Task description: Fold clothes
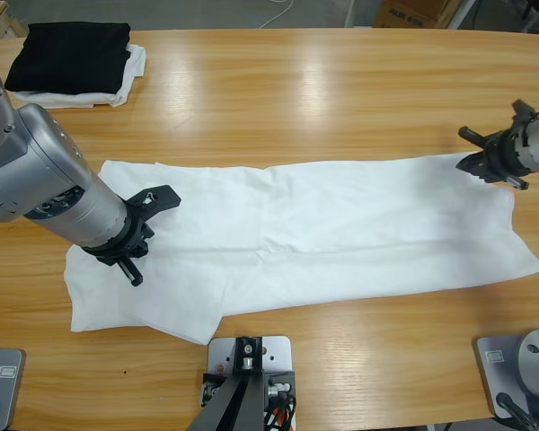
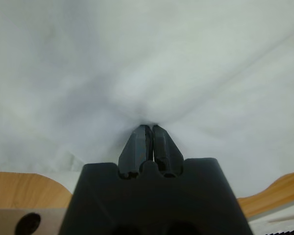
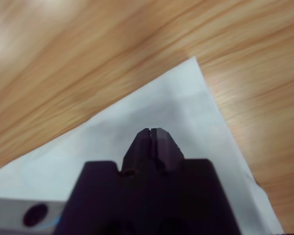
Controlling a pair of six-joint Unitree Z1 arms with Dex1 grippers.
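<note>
T-shirt [image 1: 323,224] lies flat mid-table, long axis L-R. My left gripper [image 1: 136,235] is pinched shut on cloth at its L end; right gripper [image 1: 485,162] has jaws closed at the far R corner, prob gripping it.

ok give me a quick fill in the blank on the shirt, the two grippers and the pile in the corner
1. The white T-shirt lies spread across the wooden ____.
2. The left gripper has its jaws ____ with the shirt's cloth bunched at their tips.
3. The right gripper hangs over a ____ of the shirt, next to bare wood.
4. At the table's far corner, the folded black garment lies on a folded ____ cloth.

Missing words: table; shut; corner; white
</note>
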